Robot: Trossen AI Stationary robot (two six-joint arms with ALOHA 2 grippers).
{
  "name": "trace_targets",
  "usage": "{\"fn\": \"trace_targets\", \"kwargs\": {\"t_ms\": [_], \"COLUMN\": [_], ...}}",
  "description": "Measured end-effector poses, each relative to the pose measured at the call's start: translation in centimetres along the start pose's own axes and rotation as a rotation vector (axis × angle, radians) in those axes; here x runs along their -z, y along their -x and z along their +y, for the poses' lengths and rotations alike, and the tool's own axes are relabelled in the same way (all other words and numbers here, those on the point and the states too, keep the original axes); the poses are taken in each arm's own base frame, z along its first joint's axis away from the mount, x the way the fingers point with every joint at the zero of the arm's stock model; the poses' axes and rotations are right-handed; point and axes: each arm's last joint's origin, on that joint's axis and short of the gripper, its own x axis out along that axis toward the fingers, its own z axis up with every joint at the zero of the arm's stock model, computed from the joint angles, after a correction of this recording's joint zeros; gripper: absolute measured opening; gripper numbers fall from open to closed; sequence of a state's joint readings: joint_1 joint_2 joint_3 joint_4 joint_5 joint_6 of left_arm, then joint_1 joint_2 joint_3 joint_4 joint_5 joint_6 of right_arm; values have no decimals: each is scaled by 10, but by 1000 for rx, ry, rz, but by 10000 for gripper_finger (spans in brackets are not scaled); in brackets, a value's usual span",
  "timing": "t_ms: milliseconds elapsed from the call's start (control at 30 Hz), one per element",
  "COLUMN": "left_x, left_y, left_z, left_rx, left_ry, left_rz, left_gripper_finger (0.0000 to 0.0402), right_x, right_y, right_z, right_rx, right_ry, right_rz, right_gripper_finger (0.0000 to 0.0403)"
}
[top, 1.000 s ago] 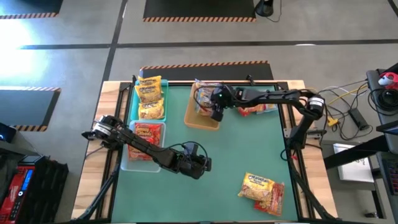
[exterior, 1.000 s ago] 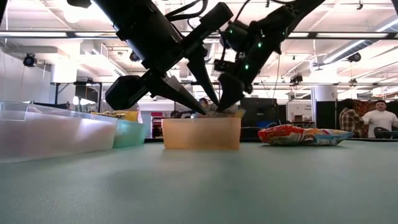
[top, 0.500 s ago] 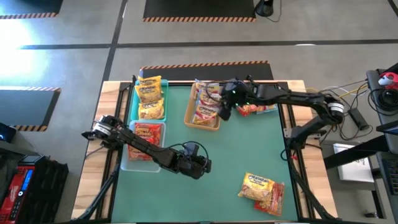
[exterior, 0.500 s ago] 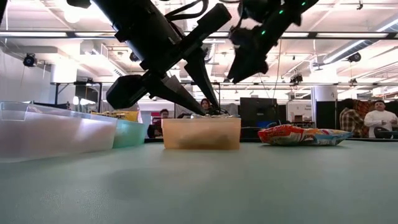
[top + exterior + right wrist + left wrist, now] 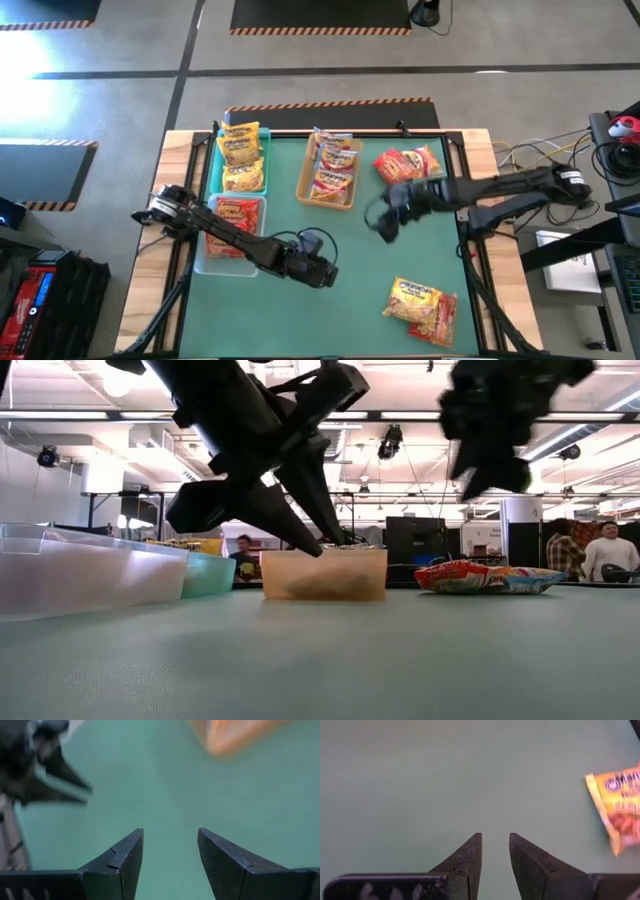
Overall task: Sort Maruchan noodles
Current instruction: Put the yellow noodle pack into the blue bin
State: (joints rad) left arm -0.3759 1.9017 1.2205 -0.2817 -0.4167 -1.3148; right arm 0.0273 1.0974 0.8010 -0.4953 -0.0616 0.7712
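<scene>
place: robotics lab | cues: hazard-striped floor marks (image 5: 330,103), ceiling ducts, workstations, people behind

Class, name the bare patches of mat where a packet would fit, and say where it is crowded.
Free: the mat's middle, between the left gripper and the near packets; also the near-left corner. Crowded: the far edge, with the tan tray, teal tray and red packets.

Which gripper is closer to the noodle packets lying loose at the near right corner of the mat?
Right. The right gripper hangs above the mat, just up-table of the loose packets. The left gripper sits farther off, toward the mat's middle.
</scene>
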Motion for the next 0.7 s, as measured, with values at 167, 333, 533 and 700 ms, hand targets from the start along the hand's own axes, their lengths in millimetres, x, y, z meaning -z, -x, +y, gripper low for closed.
{"fn": "trace_targets", "kwargs": {"t_ms": [167, 333, 533, 700], "left_x": [2, 4, 7, 8], "left_y": [0, -1, 0, 0], "left_z": [2, 3, 2, 2], "left_rx": [8, 24, 38, 48], "left_ry": [-93, -155, -193, -198], "left_rz": [55, 117, 131, 144], "left_gripper_finger": [82, 82, 82, 82], "right_x": [49, 94, 128, 147], "right_y": [-5, -2, 5, 10], "right_z": [18, 42, 59, 67], "right_rx": [-64, -177, -219, -226], "right_ry": [-72, -15, 33, 30], "right_rz": [161, 444, 638, 764], "right_gripper_finger": [178, 178, 178, 178]}}
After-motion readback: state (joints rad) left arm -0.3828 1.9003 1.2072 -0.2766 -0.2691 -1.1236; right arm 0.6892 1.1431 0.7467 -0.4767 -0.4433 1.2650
